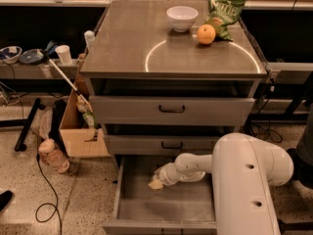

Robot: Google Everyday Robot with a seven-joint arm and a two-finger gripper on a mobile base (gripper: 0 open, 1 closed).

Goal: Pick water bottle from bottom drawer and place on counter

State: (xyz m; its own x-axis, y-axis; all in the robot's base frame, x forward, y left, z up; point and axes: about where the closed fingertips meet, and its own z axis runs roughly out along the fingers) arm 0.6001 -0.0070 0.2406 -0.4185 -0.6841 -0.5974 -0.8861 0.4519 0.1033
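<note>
The bottom drawer (142,207) is pulled open below two closed drawers with black handles, and its grey tray floor shows. My gripper (156,183) reaches down into it from the right and sits low over the drawer's back left part. The white arm (244,175) covers the drawer's right side. I see the water bottle; it is the pinkish one on the floor to the left. The counter (127,43) is the flat grey-brown top of the cabinet, with a bright circular arc on it.
A white bowl (182,17), an orange (206,34) and a green chip bag (225,10) sit at the counter's back right. A cardboard box (80,133), a pinkish bottle (53,155) and cables lie on the floor to the left. A cluttered side shelf (34,65) stands further left.
</note>
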